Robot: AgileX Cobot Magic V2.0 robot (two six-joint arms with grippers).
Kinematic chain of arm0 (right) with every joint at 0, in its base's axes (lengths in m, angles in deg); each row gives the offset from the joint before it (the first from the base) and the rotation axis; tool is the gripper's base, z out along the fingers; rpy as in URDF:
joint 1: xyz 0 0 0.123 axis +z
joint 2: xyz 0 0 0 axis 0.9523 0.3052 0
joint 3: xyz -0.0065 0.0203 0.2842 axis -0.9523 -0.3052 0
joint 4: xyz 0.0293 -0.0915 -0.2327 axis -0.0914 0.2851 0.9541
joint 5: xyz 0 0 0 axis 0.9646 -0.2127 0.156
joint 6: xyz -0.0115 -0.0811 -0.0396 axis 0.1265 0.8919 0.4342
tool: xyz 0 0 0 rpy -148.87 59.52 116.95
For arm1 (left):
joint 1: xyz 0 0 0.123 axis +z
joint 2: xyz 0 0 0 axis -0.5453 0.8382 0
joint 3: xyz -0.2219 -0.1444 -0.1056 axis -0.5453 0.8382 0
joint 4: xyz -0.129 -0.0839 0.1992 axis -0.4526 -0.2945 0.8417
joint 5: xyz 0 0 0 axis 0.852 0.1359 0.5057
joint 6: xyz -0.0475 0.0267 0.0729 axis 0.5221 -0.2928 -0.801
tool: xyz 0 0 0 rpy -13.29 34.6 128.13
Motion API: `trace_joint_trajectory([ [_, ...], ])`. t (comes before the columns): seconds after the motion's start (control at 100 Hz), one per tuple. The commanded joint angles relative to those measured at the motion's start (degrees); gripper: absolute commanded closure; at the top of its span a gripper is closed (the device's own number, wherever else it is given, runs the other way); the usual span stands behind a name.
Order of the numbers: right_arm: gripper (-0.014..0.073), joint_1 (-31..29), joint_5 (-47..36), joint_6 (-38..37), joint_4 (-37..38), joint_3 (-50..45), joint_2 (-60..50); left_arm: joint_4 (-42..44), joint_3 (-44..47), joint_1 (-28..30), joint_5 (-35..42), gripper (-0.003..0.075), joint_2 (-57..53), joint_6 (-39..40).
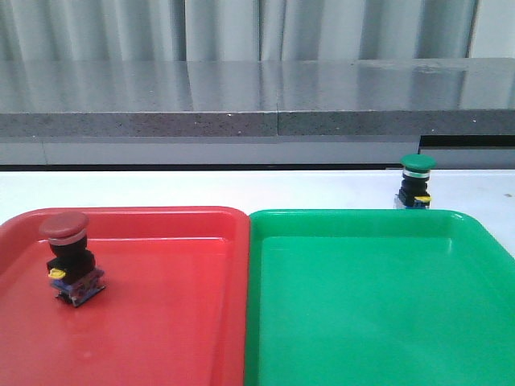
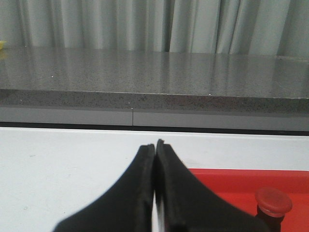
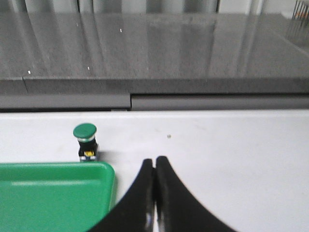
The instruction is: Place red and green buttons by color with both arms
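The red button (image 1: pixel 68 257) stands inside the red tray (image 1: pixel 161 322), near its left side, slightly tilted. Its cap also shows in the left wrist view (image 2: pixel 273 202). The green button (image 1: pixel 417 181) stands upright on the white table just behind the green tray (image 1: pixel 378 305), outside it. It also shows in the right wrist view (image 3: pixel 86 141), beyond the tray's corner (image 3: pixel 53 193). My left gripper (image 2: pixel 155 145) is shut and empty, over the white table left of the red tray. My right gripper (image 3: pixel 155 160) is shut and empty, right of the green tray. Neither gripper shows in the front view.
A grey stone counter (image 1: pixel 257 96) with a raised edge runs along the back of the table, with curtains behind it. The two trays lie side by side and touch in the middle. White table surface (image 3: pixel 231 154) lies behind and beside the trays.
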Motion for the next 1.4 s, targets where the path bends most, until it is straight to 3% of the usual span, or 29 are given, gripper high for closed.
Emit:
trace_joint_trajectory([
  [0.0,0.0658,-0.17,1.86,0.13,0.24,6.71,7.01,-0.43,0.62,0.03,4.9,0.0741,-1.49,-0.21],
  [0.18,0.0658,0.55,4.35,0.18,-2.14,13.96,21.64,-0.43,0.62,0.03,4.9,0.0741,-1.49,-0.21],
  [0.34,0.0633,4.73,5.82,0.54,-2.62,21.17,34.45,-0.43,0.62,0.03,4.9,0.0741,-1.49,-0.21],
  [0.44,0.0477,7.4,6.65,0.54,-2.62,25.44,41.75,-0.43,0.62,0.03,4.9,0.0741,-1.49,-0.21],
  [0.61,0.0081,9.1,7.99,0.54,-3.44,32.84,52.76,-0.43,0.62,0.03,4.9,0.0741,-1.49,-0.21],
  [0.7,-0.0011,9.1,9.83,0.54,-4.73,37.24,58.21,-0.43,0.62,0.03,4.9,0.0741,-1.49,-0.21],
  [1.39,-0.0011,9.17,31.83,0.83,-12.48,72.22,93.18,-0.43,0.62,0.03,4.9,0.0741,-1.49,-0.21],
])
